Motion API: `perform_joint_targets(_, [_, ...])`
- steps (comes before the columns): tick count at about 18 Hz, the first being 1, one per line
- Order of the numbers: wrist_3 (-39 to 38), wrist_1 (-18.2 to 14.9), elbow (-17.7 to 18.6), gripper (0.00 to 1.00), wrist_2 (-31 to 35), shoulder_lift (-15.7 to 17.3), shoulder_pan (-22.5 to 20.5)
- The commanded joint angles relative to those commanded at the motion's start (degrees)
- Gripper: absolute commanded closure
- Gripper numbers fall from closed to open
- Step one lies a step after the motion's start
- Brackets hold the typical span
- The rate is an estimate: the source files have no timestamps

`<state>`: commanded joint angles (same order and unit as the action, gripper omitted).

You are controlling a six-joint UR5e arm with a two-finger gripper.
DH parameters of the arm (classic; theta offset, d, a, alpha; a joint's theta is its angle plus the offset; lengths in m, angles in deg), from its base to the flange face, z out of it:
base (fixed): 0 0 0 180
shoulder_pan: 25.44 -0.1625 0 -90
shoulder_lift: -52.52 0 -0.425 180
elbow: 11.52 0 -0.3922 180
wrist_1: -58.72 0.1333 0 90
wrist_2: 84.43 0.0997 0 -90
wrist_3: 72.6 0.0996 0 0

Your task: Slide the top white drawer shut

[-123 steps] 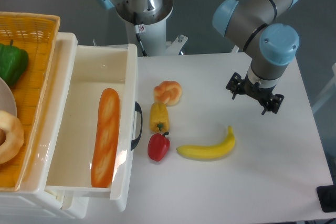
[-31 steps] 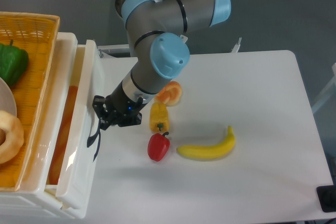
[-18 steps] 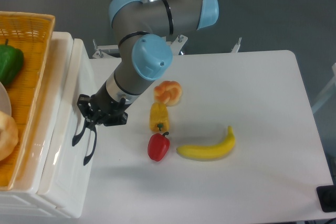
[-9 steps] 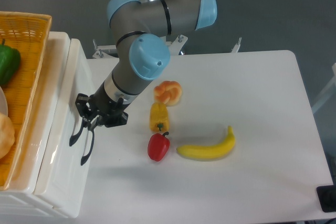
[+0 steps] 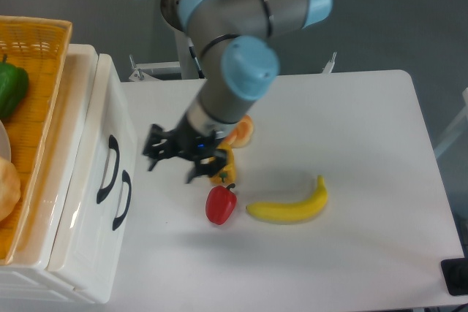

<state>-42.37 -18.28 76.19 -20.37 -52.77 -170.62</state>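
The gripper (image 5: 174,162) is being blurred, but its jaws are open. The basket (image 5: 40,107) is being cut off by the left edge.

the arm reached down from the upper middle, its grey links and blue joint caps folded over the wrist. the gripper (image 5: 173,166) hung low, pointing left and a little toward the camera, its black fingers (image 5: 154,157) spread apart with nothing between them; motion blur smeared the fingertips

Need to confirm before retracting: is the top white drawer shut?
Shut: the top white drawer sits flush with the lower front, no interior visible.
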Motion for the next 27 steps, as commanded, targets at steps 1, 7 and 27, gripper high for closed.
perform_joint_targets(1, [1.84,0.35,0.09,0.00,0.88,0.00,-0.97])
perform_joint_targets(7, [16.07,0.35,0.09,0.00,8.52,0.18,-7.73])
perform_joint_targets(27, [60.73,7.38,-1.50,0.00,23.73,-8.96,-19.61])
